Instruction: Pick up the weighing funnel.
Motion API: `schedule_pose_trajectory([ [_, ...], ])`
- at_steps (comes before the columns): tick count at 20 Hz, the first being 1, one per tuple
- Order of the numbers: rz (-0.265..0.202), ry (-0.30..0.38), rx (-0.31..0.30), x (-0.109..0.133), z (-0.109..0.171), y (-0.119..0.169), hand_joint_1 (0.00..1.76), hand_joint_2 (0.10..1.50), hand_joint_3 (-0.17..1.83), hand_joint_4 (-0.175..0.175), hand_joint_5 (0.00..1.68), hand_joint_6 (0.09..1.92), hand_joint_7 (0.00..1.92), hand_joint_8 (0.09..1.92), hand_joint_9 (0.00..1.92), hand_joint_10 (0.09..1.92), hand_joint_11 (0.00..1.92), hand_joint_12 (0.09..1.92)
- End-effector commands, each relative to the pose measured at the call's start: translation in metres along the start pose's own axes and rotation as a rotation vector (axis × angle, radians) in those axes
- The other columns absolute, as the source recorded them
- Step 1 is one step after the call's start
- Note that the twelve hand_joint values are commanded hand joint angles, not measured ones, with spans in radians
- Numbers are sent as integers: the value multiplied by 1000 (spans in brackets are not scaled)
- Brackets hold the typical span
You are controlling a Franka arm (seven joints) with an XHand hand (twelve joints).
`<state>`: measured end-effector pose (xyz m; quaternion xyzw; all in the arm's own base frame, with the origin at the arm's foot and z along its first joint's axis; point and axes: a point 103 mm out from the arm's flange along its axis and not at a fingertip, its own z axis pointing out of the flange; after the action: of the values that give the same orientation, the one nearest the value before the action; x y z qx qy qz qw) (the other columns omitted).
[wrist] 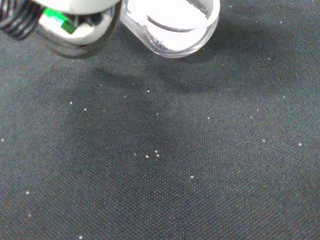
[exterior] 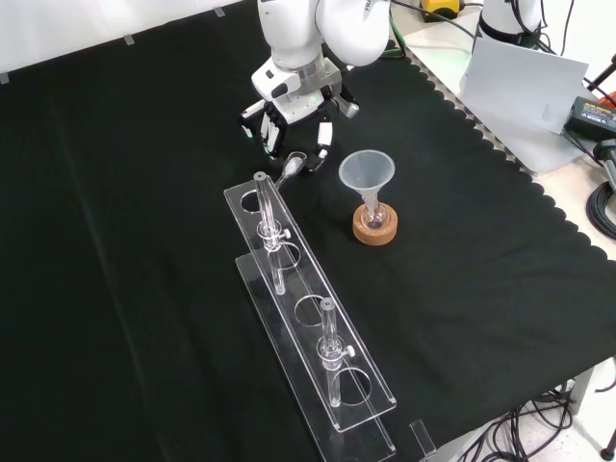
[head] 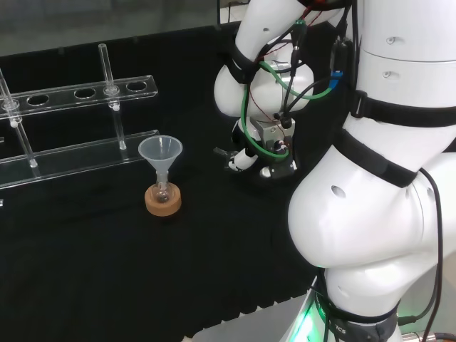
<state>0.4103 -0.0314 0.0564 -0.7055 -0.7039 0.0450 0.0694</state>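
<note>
In the front view, the clear rack [exterior: 296, 281] runs from 11 o'clock to 5 o'clock across the cloth [exterior: 144, 241], with 2 tubes standing in it. The weighing funnel [exterior: 294, 165] is at 2 o'clock from the rack's far end, just beside it. The hand [exterior: 294, 101] hangs above the piece at its 12 o'clock. Its fingers [exterior: 268, 125] and thumb [exterior: 323, 135] point down and stand apart, 1 side at 10 o'clock of the piece and the other at 2 o'clock. I cannot tell whether any tip touches the glass. At 3 o'clock of the weighing funnel, near but apart, the funnel [exterior: 366, 170] stands mouth up over its cork ring [exterior: 375, 229].

The step in hand looks like moving the piece toward the funnel. To do it well:
- Be sure the piece is firmly between fingers and thumb, then lift straight up.
- Check the grip before any lift, and mind its thin stem.
- Mind the rack end at 8 o'clock, since a sideways nudge would knock the piece against it.
- The wrist view suggests something white inside the piece, so lift it level to avoid a spill.
- Clear glass may slip, so raise it slowly at first.

No label or writing can be read on the ware, the rack or the hand.
</note>
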Motion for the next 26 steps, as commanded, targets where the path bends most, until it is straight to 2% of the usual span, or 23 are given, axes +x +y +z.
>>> schedule_pose_trajectory([
  [1, 42, -10, 40, 5, 6, -3, 835, 542, 492, 46, 869, 601, 1267, 372, 1006, 324, 0, 1550],
  [6, 56, 1, 55, 6, 11, -8, 805, 538, 494, 32, 781, 638, 1234, 384, 980, 327, 0, 1545],
  [7, 68, 10, 55, -1, 8, -9, 801, 538, 494, 30, 771, 639, 1229, 384, 977, 327, 0, 1545],
  [11, 76, 11, 29, -2, 8, -10, 795, 538, 493, 27, 763, 647, 1224, 387, 973, 330, 0, 1544],
  [15, 78, 19, -14, 7, 7, -9, 814, 550, 487, 65, 918, 647, 1310, 392, 1018, 345, 0, 1560],
  [18, 82, 30, -21, 9, 6, -8, 830, 555, 486, 95, 1021, 621, 1384, 390, 1064, 346, 1, 1585],
  [26, 86, 39, -18, 10, 8, -9, 829, 548, 483, 99, 1043, 610, 1402, 384, 1088, 343, 11, 1591],
])
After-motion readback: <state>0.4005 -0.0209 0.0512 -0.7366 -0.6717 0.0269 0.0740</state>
